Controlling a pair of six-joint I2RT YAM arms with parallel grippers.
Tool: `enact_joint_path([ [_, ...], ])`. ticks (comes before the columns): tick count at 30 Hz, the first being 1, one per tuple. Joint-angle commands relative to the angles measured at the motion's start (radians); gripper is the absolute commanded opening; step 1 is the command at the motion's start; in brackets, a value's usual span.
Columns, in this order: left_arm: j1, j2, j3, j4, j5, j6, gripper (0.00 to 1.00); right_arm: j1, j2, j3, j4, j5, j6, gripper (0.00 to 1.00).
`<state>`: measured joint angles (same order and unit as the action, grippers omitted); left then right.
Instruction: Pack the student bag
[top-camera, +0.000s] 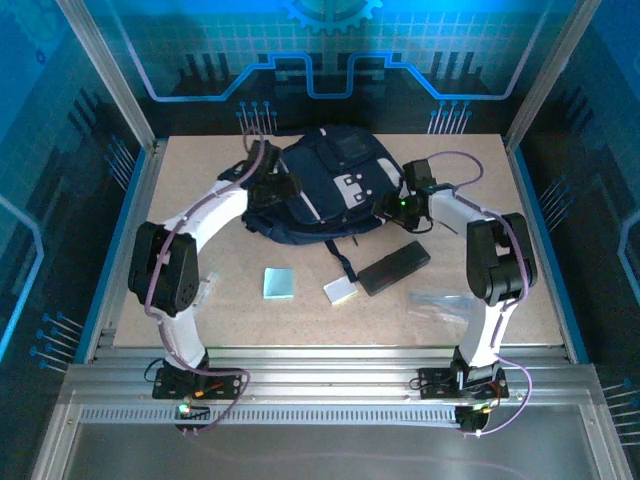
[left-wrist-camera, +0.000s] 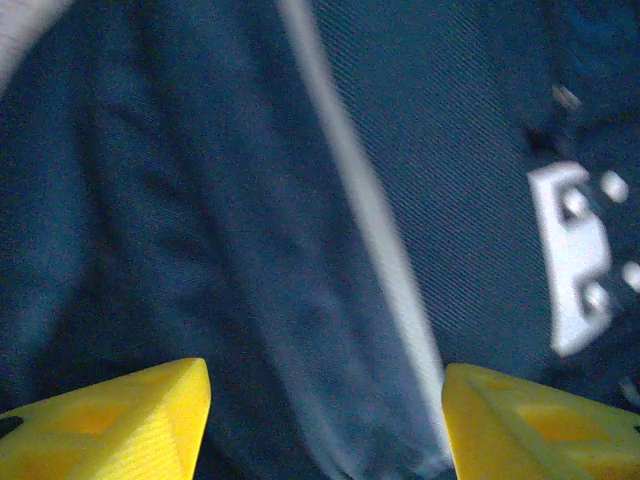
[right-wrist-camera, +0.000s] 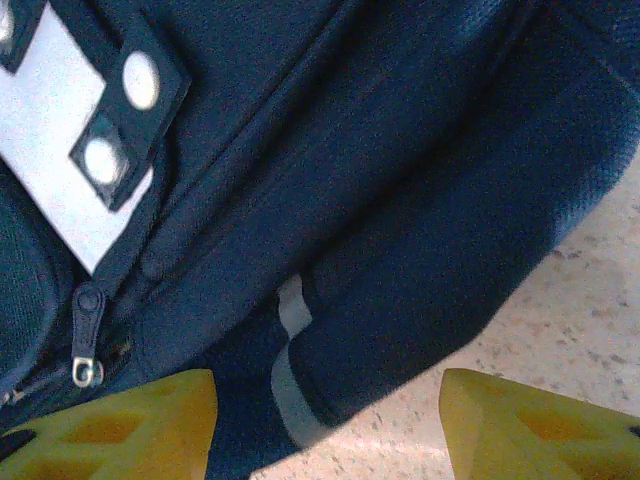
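The student bag (top-camera: 335, 180), dark navy with pale stripes and patches, lies at the back middle of the table. My left gripper (top-camera: 270, 186) is at the bag's left side. In the left wrist view its yellow fingers (left-wrist-camera: 110, 425) stand well apart, open, just over navy fabric with a pale stripe (left-wrist-camera: 370, 220). My right gripper (top-camera: 396, 206) is at the bag's right edge. Its fingers (right-wrist-camera: 545, 425) are also open, straddling the bag's lower rim (right-wrist-camera: 400, 330) where it meets the table, with a zip pull (right-wrist-camera: 86, 370) at the left. Neither gripper holds anything.
In front of the bag lie a black oblong pencil case (top-camera: 393, 267), a light blue square pad (top-camera: 279, 283), a white-and-yellow pad (top-camera: 341, 291) and a clear plastic item (top-camera: 440, 300). A black strap (top-camera: 343, 262) trails forward from the bag. Metal frame posts stand at the table's sides.
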<state>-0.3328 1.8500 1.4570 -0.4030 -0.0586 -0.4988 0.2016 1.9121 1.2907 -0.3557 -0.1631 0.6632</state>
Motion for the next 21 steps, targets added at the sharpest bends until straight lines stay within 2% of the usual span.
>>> enact_joint_path([
  [1,-0.085,0.001,0.012,-0.002,0.062,-0.041,0.62,-0.021,0.074,0.022,0.098,-0.040,0.098,0.58],
  [2,-0.107,0.015,0.026,0.001,0.065,-0.051,0.62,-0.021,0.098,0.034,0.115,-0.064,0.114,0.53],
  [6,-0.184,0.118,0.118,-0.011,0.060,-0.052,0.61,-0.011,0.160,0.033,0.203,-0.159,0.173,0.15],
  [8,-0.212,0.173,0.179,-0.044,0.036,-0.029,0.60,0.002,0.157,0.004,0.230,-0.165,0.190,0.02],
  [13,-0.250,0.315,0.330,-0.173,-0.052,0.049,0.56,0.032,0.133,-0.078,0.291,-0.161,0.222,0.00],
  [21,-0.250,0.417,0.398,-0.238,-0.112,0.081,0.53,0.036,0.121,-0.107,0.320,-0.164,0.235,0.00],
])
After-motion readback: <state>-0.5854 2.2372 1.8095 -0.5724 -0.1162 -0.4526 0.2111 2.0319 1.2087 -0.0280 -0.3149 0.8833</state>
